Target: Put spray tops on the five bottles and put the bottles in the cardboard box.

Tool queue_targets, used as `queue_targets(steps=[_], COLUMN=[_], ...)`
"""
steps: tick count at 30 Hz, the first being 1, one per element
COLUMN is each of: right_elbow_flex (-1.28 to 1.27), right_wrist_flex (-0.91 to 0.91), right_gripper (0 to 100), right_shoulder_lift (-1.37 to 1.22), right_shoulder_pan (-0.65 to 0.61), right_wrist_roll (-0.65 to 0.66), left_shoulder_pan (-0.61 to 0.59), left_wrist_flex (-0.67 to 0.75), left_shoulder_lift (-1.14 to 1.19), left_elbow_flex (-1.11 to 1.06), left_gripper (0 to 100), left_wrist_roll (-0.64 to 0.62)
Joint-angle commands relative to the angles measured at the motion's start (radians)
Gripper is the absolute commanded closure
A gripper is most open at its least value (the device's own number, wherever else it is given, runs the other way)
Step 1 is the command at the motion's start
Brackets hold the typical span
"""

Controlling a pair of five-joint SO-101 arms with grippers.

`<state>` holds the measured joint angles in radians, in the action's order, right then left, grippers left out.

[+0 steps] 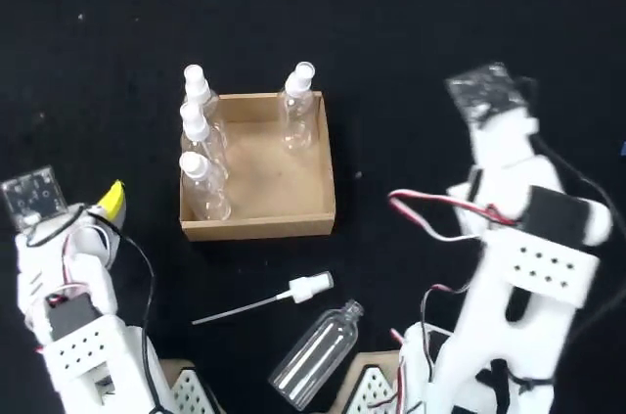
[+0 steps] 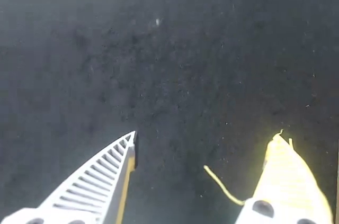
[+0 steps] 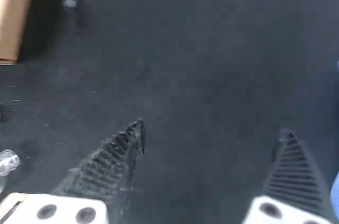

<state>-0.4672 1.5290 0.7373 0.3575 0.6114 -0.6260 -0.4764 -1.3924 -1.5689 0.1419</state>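
Four capped bottles [image 1: 205, 189] stand inside the cardboard box [image 1: 259, 228], three along one side wall and one in a far corner. The fifth bottle [image 1: 315, 355] lies on its side on the table [image 1: 440, 32] in front of the box, neck open. The loose spray top [image 1: 311, 286] lies just beside it, between it and the box. We see the left gripper [image 2: 205, 138] spread wide and holding nothing above bare table; the right gripper [image 3: 213, 128] is likewise wide open and empty. We judge the fifth bottle to be light, thin-walled clear plastic: smooth, prone to rolling, easily dented. Grasp it across mid-body with moderate force. Take the spray top by its head, not by the thin dip tube [image 1: 240, 310], which will likely flex.
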Motion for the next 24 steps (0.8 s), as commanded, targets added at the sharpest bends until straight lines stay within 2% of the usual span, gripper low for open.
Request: queue_targets(steps=[1,6,8,11,16,20,24], right_elbow_flex=[-0.015,-0.102,-0.137,-0.177,-0.236,-0.254,-0.257], right_wrist_flex=[-0.012,-0.104,-0.149,-0.196,-0.222,-0.259,-0.313], right_gripper=[74.0,74.4,74.4,74.4,74.4,74.4,74.4], right_shoulder_lift=[0.05,0.05,0.05,0.05,0.05,0.047,0.042], right_shoulder_pan=[0.173,0.311,0.365,0.431,0.494,0.543,0.624], right_wrist_roll=[0.087,0.126,0.126,0.126,0.123,0.126,0.121], left_shoulder_pan=[0.007,0.019,0.076,0.245,0.547,0.725,0.941], left_wrist_flex=[-0.222,-0.423,-0.477,-0.585,-0.689,-0.802,-1.005], left_shoulder_lift=[-0.014,-0.005,-0.005,-0.003,0.071,0.255,0.494], left_elbow_flex=[0.346,0.777,0.924,1.09,1.224,1.382,1.63], left_gripper=[65,65,65,65,65,65,65], left_wrist_roll=[0.133,0.146,0.146,0.146,0.152,0.152,0.149])
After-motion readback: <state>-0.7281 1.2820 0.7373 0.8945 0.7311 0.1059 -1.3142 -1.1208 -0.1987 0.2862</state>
